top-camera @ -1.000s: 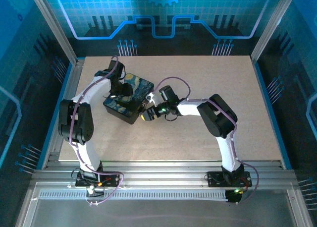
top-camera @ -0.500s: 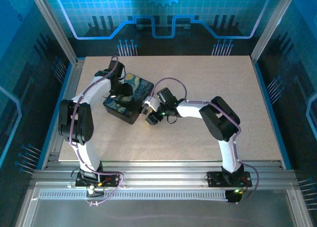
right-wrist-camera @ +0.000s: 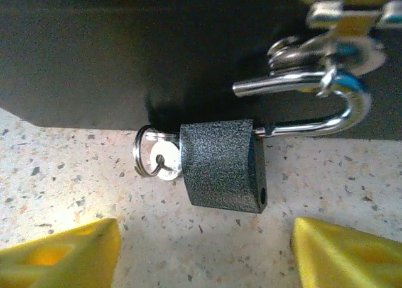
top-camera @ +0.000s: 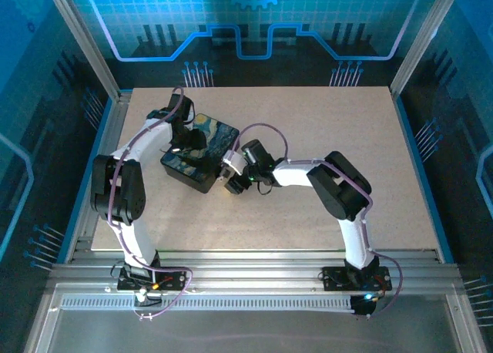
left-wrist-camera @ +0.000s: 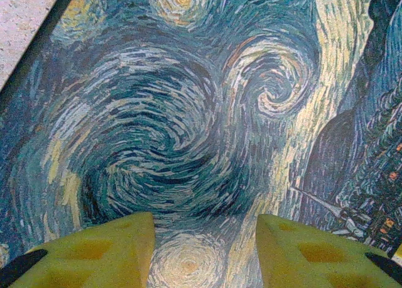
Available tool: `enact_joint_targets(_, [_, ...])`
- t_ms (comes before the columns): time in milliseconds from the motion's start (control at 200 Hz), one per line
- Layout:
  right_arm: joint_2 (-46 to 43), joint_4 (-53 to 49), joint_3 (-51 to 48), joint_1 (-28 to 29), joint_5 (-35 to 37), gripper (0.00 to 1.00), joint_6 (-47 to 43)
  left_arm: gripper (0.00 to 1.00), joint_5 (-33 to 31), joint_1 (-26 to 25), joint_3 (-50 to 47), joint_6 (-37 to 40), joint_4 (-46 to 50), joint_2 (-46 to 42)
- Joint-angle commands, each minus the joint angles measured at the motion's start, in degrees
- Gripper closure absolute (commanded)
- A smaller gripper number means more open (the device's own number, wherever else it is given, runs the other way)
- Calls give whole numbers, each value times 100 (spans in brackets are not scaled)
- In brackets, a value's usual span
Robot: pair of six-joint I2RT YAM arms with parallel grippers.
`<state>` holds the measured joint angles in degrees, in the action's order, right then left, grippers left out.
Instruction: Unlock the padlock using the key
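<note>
Right wrist view: small dark speckled padlock (right-wrist-camera: 223, 165) lying on its side on the pale speckled worktop (right-wrist-camera: 75, 162), directly ahead of the right tool (right-wrist-camera: 206, 231) and centred between its two yellow fingers (right-wrist-camera: 63, 250). Tool spread wide, gripping nothing, each finger well apart from the lock.

Long axis of the padlock running crosswise to the tool's reach, parallel to the line from fingertip to fingertip. Silvery shackle (right-wrist-camera: 339, 105) pointing toward the finger at the right of the view, threaded through the metal hasp (right-wrist-camera: 342, 24) on the dark box wall (right-wrist-camera: 125, 49) just beyond the lock. Key (right-wrist-camera: 166, 161) seated in the opposite end of the body, head and split ring (right-wrist-camera: 143, 151) sticking out toward the finger at the left of the view, along the same crosswise axis.

One shackle leg entering the body, the other ending in open air apart from it. Probably already sprung, though hard to confirm from this angle.

Left wrist view: left tool (left-wrist-camera: 204, 228) over the swirl-painted lid (left-wrist-camera: 188, 112) of the box, fingers partway apart with nothing between them. Touching the lid or hovering above it: impossible to tell. Likely there to steady the box.

Overhead: right tool at the near side of the box, much closer to padlock and key than the left tool.
</note>
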<state>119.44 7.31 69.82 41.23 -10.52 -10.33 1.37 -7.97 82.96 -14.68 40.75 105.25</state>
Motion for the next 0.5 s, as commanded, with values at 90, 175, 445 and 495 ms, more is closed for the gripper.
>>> enact_joint_targets(90, [379,-456,655,72,626,24,241,53,340,33,-272,-120,-52,-219])
enact_joint_targets(175, [496,-670,865,76,751,25,303,53,392,34,-340,-132,-113,-237])
enact_joint_targets(445, [739,-1179,1317,119,590,37,208,54,483,41,-461,-186,-268,-252])
enact_joint_targets(495, [722,-1113,1271,124,567,42,203,54,487,45,-479,-201,-285,-252])
